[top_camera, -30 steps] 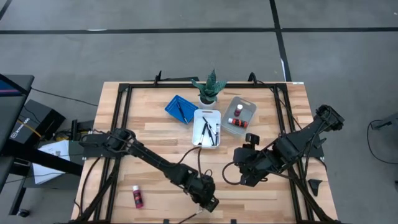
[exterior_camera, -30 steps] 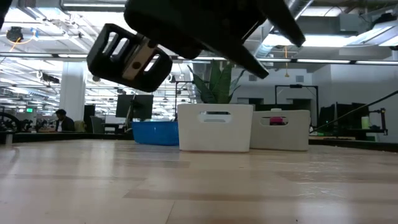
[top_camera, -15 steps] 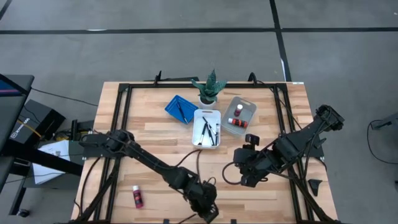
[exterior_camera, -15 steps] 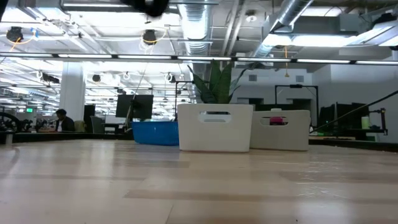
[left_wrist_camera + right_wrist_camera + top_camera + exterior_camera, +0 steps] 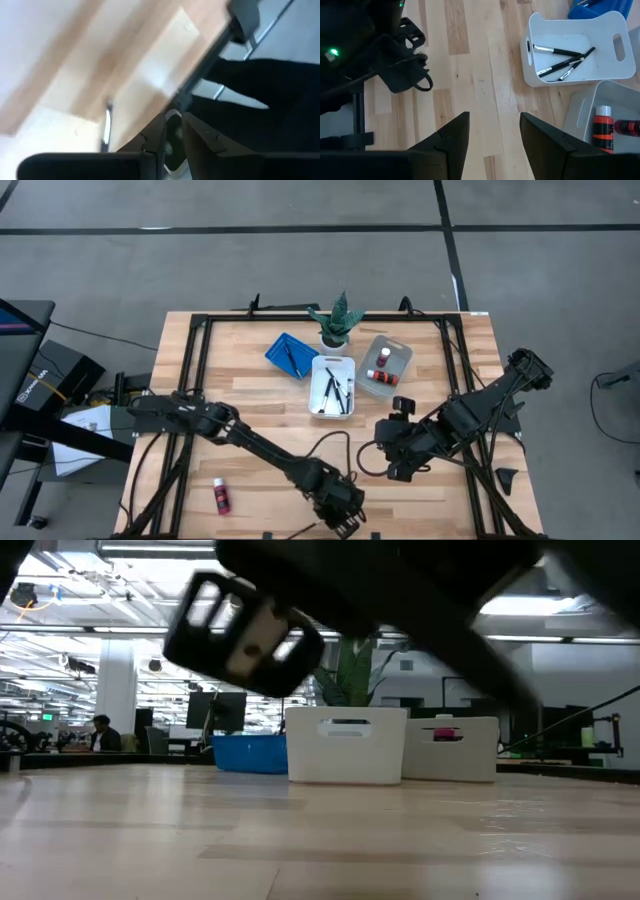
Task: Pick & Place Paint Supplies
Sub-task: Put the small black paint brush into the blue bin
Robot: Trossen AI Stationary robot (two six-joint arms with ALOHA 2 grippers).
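a: where's the left gripper (image 5: 343, 518) against the white tray (image 5: 333, 387)?

b: well apart from it, out at the table's (image 5: 250, 425) near edge. a second ago it sat a little farther in from that edge; it has moved out toward it since.

a: fingers?

b: in the left wrist view the fingers (image 5: 196, 136) stand close together with only a narrow slot between. something pale shows in the slot, too blurred to name, so i can't tell if it holds anything.

a: and the low view?

b: half a second ago the arm was nearly out of it. now a dark blurred arm fills the top again, in front of the white tray (image 5: 346, 745).

a: right gripper (image 5: 395, 463)?

b: unchanged, hovering over bare wood on the near side of the white tray. its fingers (image 5: 453, 134) are spread, with nothing between them.

a: the supplies?

b: several brushes (image 5: 559, 59) lie in the white tray. a brush (image 5: 293, 357) lies in the blue tray (image 5: 290, 355) just beside it. two bottles (image 5: 603, 130) lie in the grey tray (image 5: 386, 364) on the other side. one bottle (image 5: 221, 496) lies alone near the table's front, well apart from the white tray. the plant (image 5: 335, 320) stands just behind the trays. none of these has moved.
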